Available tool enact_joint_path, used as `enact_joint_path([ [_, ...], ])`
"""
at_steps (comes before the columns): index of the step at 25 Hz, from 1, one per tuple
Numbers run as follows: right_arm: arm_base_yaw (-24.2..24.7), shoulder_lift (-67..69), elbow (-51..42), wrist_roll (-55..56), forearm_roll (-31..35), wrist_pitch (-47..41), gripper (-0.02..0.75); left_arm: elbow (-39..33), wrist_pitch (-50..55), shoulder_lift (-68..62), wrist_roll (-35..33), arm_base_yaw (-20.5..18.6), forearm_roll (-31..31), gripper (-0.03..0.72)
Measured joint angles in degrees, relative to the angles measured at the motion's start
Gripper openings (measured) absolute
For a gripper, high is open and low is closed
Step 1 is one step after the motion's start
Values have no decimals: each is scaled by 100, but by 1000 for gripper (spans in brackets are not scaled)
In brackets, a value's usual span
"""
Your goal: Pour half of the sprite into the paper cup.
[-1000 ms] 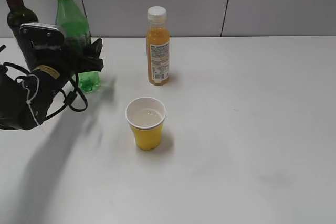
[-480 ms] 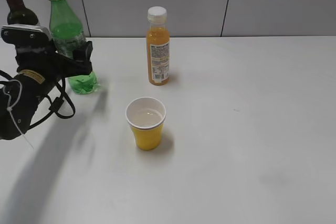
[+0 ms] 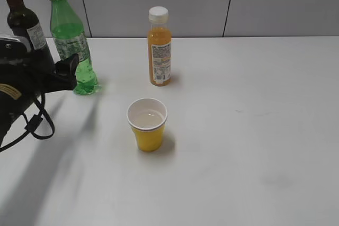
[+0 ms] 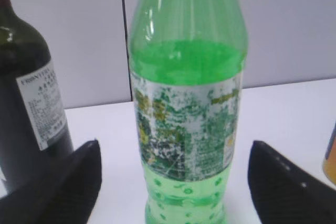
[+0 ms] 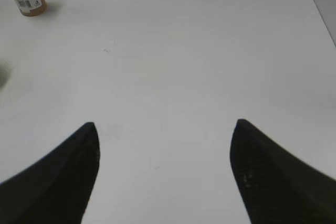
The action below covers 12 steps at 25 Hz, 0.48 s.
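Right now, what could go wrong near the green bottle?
The left gripper is open, its fingers short of the sprite with its cap on, but a bump might tip it. The wine bottle stands close beside and could get knocked. The paper cup looks empty; pouring too much could overfill it.

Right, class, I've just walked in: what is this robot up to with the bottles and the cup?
The left gripper is open, its fingers short of the green sprite bottle, not touching it. The bottle stands upright on the table beside a dark wine bottle. The yellow paper cup looks empty. An orange juice bottle stands behind it. The right gripper hangs open over bare table.
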State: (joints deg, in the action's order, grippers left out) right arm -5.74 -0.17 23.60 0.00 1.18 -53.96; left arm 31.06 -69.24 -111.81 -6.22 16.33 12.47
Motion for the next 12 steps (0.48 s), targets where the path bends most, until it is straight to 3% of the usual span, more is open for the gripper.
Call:
enact_joint_path([
  [5, 0, 0, 0, 0, 0, 0, 583, -271, 234, 836, -357, 0, 360, 643],
  [12, 0, 0, 0, 0, 0, 0, 583, -296, 2087, 1967, -962, 0, 729, 631],
])
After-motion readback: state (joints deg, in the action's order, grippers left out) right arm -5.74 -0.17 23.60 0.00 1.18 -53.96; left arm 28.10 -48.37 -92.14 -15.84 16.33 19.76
